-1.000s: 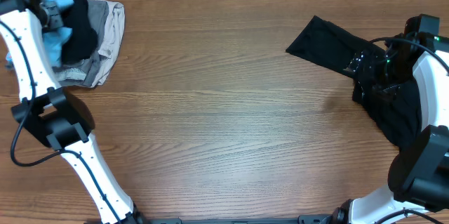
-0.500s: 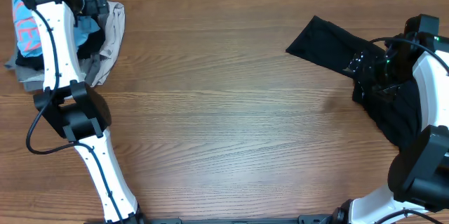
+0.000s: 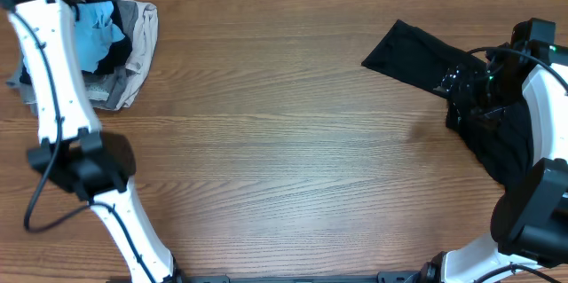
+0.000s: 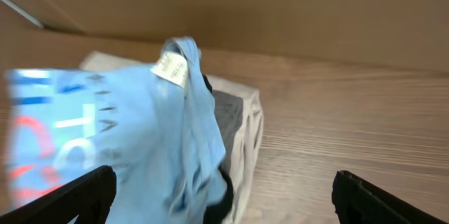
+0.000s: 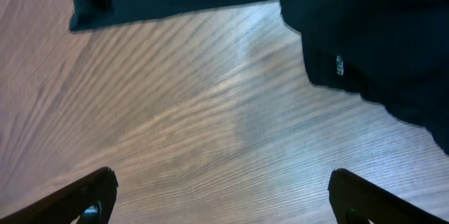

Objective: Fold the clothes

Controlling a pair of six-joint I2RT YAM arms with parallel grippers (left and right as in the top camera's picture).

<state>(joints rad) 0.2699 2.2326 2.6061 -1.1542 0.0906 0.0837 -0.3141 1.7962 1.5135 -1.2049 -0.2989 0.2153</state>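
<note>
Left fingers [image 4: 84, 194] are spread wide, with nothing pinched between them, hovering over the pile at the table's [image 3: 284, 141] far left corner. The light blue T-shirt [image 4: 126, 133] sits on top of that pile, bunched and wrinkled with one fold ridged up. White print and coral-red lettering show on the flatter part, and a small pale label [image 4: 170, 67] sits at the ridge's top. Overhead it reads as a crumpled blue lump [image 3: 93, 35]. Under it is a grey garment [image 3: 140, 39], soft knit with a pale hem, plus a scrap of dark cloth [image 3: 111, 51] wedged between the two. Right fingers [image 5: 372, 199] are also wide and hold nothing, over bare wood-grain laminate. The black garment [image 3: 413, 52] lies on the right side, matte and plain. One flat angular flap points toward the table's middle and the rest is rumpled under the right arm. In the right wrist view its edge [image 5: 379, 34] carries a tiny tag.
</note>
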